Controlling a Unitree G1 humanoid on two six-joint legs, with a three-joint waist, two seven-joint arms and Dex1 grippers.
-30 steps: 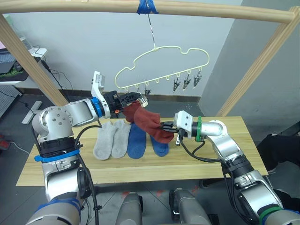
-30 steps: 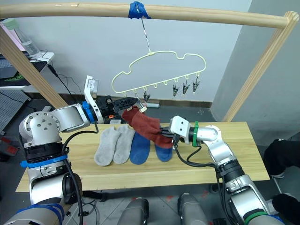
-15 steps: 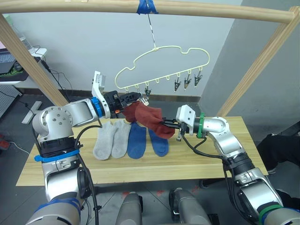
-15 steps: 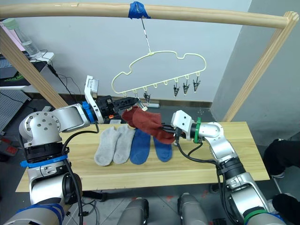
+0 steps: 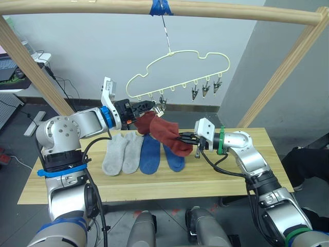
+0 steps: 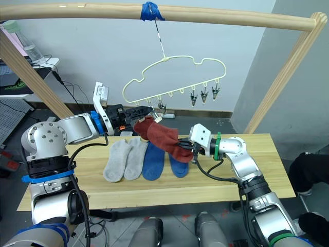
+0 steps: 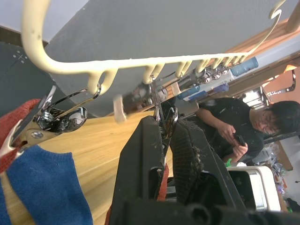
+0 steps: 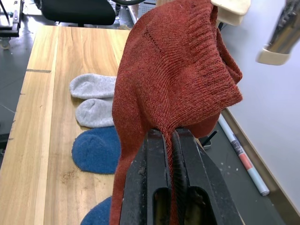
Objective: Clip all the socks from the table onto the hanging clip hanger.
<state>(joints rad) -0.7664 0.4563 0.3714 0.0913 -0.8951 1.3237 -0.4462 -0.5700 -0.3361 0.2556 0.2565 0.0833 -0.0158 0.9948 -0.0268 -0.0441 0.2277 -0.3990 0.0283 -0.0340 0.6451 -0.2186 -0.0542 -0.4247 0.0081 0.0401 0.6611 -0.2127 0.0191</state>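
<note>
Both head views look down over the hanger (image 5: 177, 69) from above; wrist cams sit right beside it.

Lab: test frame (image 5: 288, 67), cables (image 5: 64, 85).

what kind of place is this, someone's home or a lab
Likely a lab or workshop, not a home. A bare wooden pole frame holds the clip hanger over a plain table, loose cables trail along the wall, and a desk with equipment stands to the left.
</note>
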